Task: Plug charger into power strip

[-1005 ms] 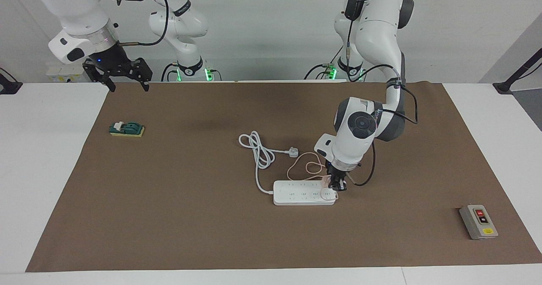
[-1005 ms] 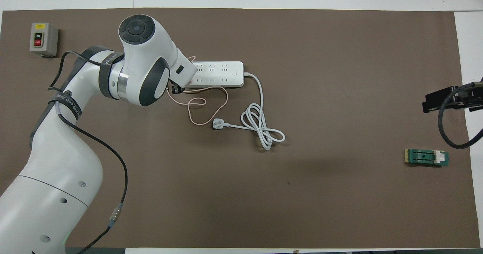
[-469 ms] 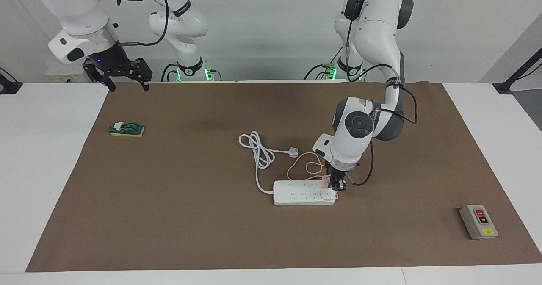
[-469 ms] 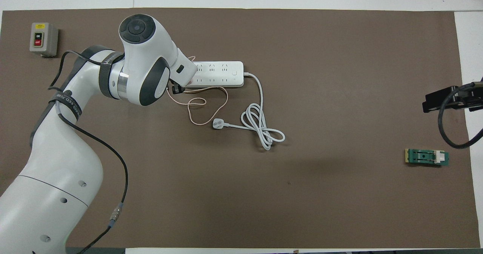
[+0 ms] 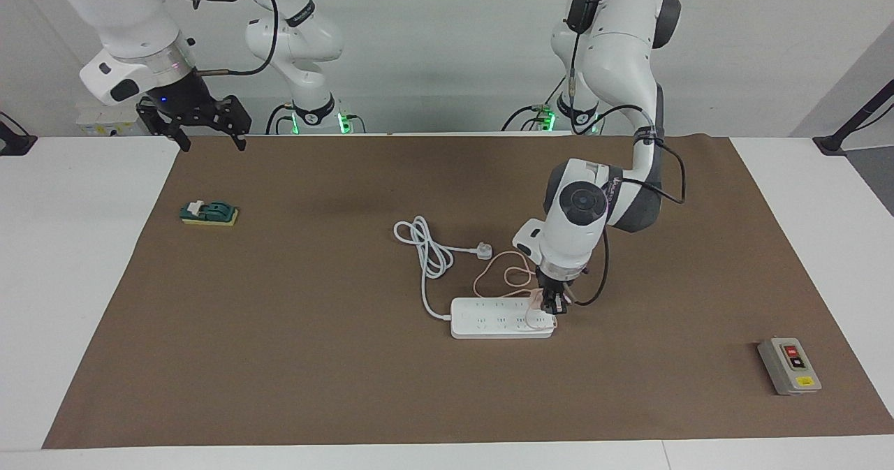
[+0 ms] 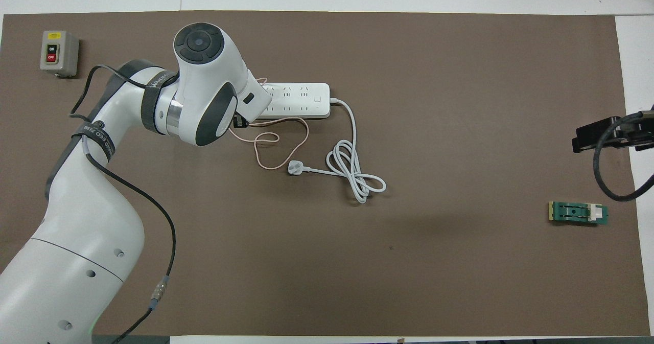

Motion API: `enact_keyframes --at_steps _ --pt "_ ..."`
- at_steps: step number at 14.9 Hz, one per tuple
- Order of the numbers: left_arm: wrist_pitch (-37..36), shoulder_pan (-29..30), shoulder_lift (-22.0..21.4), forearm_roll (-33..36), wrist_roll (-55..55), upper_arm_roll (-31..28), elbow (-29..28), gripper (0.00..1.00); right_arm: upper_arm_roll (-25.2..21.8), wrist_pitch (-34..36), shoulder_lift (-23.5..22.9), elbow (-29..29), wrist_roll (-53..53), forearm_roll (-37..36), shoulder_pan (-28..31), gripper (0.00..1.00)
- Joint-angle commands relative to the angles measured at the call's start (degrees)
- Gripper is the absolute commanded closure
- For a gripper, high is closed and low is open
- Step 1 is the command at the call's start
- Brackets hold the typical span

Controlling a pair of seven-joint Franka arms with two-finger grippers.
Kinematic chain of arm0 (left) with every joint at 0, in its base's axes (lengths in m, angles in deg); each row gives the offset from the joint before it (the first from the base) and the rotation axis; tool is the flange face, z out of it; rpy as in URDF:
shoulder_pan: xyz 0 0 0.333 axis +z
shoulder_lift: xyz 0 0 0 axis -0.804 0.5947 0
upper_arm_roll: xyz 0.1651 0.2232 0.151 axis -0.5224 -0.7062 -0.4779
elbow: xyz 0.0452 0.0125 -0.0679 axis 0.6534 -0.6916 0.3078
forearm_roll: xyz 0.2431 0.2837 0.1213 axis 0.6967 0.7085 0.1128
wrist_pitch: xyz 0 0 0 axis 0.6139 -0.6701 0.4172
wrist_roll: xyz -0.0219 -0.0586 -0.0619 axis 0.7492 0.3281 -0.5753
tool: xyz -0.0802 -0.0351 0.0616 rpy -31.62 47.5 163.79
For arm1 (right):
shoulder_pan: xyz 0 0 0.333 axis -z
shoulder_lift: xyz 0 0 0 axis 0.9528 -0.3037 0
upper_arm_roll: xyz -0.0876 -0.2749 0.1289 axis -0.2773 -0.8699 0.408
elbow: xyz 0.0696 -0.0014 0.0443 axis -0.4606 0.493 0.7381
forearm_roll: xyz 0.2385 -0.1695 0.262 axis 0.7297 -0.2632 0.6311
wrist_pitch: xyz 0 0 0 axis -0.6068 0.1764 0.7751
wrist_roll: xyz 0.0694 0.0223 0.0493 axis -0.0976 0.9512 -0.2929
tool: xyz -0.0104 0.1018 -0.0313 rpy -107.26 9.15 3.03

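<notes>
The white power strip (image 5: 489, 318) (image 6: 301, 100) lies flat in the middle of the brown mat. My left gripper (image 5: 551, 304) points down at the strip's end toward the left arm's side. It is shut on the small pink charger (image 5: 536, 296), which sits right at the strip's top face. The charger's thin pink cable (image 5: 504, 278) (image 6: 266, 145) loops on the mat just nearer to the robots than the strip. In the overhead view the left wrist hides the charger and that end of the strip. My right gripper (image 5: 204, 133) hangs open over the mat's corner at the right arm's end and waits.
The strip's thick white cord (image 5: 427, 248) (image 6: 357, 176) coils nearer to the robots and ends in a white three-pin plug (image 5: 483, 250) (image 6: 295, 167). A grey button box (image 5: 789, 366) (image 6: 59, 52) sits at the left arm's end. A green block (image 5: 209, 213) (image 6: 578, 213) lies at the right arm's end.
The left arm's wrist has swung slightly toward the right arm's end of the table, while its gripper stays at the strip's end with the charger. The right arm has not moved.
</notes>
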Motion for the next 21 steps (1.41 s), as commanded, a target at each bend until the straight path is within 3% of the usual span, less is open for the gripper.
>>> enact_keyframes --at_steps 1,7,13,15,21 --pt "2.4 0.0 4.3 -1.3 -0.7 0.1 -0.3 1.00 0.4 0.2 0.5 0.5 0.7 0.1 0.6 0.00" --pt "-4.0 0.7 6.6 -6.3 -0.7 0.0 2.7 1.00 0.4 0.2 0.5 0.5 0.7 0.1 0.5 0.00" --pt "-3.0 -1.0 6.0 -5.9 1.1 -0.2 2.5 1.00 0.4 0.2 0.5 0.5 0.7 0.1 0.5 0.00" --pt "-1.4 -1.0 5.5 -5.2 1.2 -0.2 2.3 0.01 0.4 0.2 0.5 0.5 0.7 0.1 0.6 0.00" --pt "-1.7 0.6 2.1 -5.0 1.6 -0.2 2.0 0.00 0.4 0.2 0.5 0.5 0.7 0.1 0.6 0.00"
